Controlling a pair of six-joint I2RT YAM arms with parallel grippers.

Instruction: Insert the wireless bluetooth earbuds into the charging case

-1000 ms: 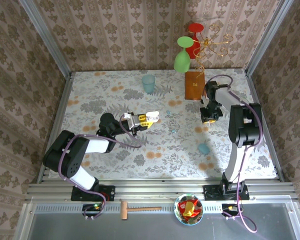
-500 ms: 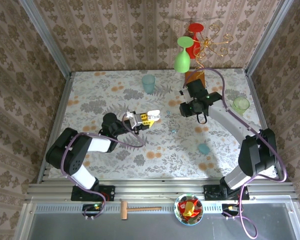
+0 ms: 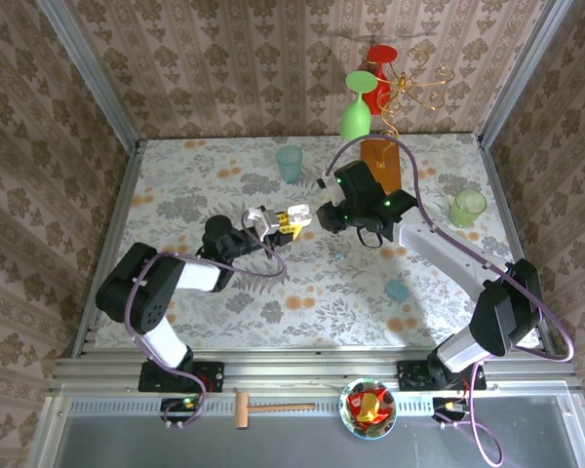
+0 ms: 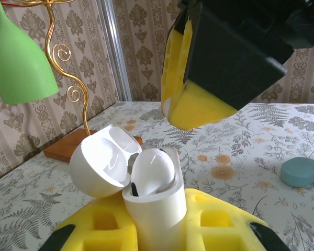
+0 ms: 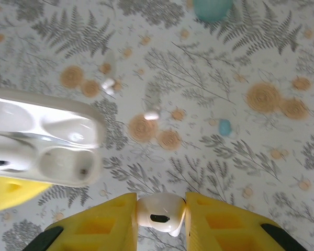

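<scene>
Right gripper is clenched on one white earbud, pinched across its round body between the yellow pads, right beside the open case. Left gripper is clamped on the lower body of the case, holding it upright above the table with the lid swung back. The left wrist view shows a rounded white piece seated in the case, likely a bud already in. The right wrist view shows one socket that looks empty. Small bits lie on the table below, white ones and a light blue one, well apart from each other. The bud looks tiny, very light, hard and glossy, so slippery: too hard a squeeze could squirt it out, and a loose one lets it rotate. Best hold is across the fat body, leaving the end that goes into the socket free. The case is rigid and light but smooth, and a push from above could tip it in the pads, so the bud should go in gently and straight down. The lid hinge looks like the weak part, so avoid knocking it.
</scene>
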